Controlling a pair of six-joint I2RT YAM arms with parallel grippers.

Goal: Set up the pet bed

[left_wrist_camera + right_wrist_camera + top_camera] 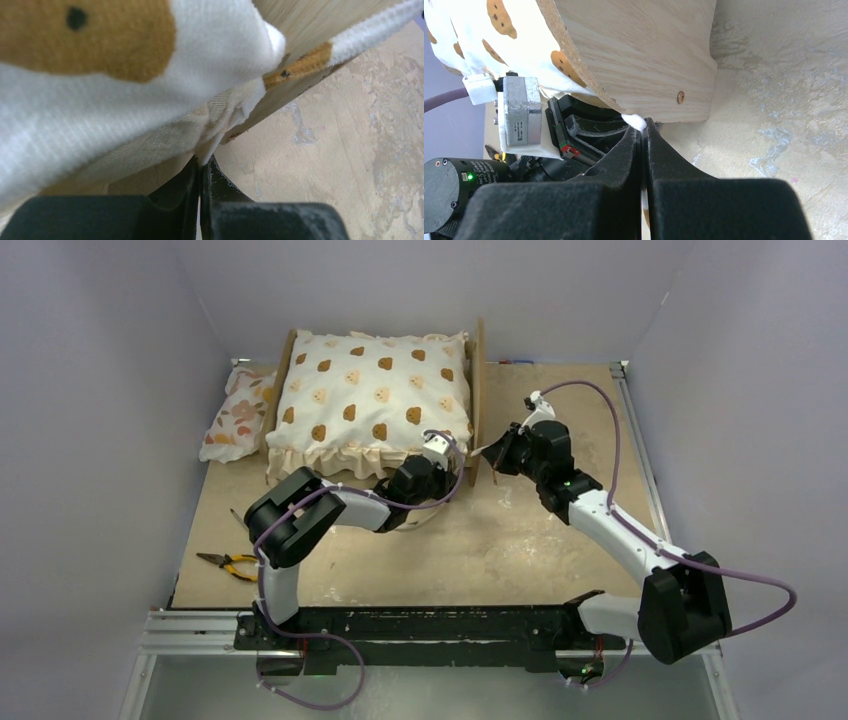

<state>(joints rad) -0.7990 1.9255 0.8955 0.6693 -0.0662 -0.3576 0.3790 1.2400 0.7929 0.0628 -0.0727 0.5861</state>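
The pet bed (477, 370) stands at the back of the table, its light-wood side rails showing; its base is hidden under the cream bear-print cushion (370, 400) lying on it. My left gripper (445, 468) is shut on the cushion's ruffled edge at the near right corner; its view shows fabric (100, 100) pinched between the fingers (192, 175), next to the wooden rail (300, 25). My right gripper (490, 452) is at the rail's near end (639, 55), shut on a white bit of the cushion (634, 120).
The small floral pillow (238, 415) lies left of the bed, against its left rail. Yellow-handled pliers (232, 563) lie near the table's left front. White walls close in the back and both sides. The left arm's wrist (519, 117) sits close beside my right gripper.
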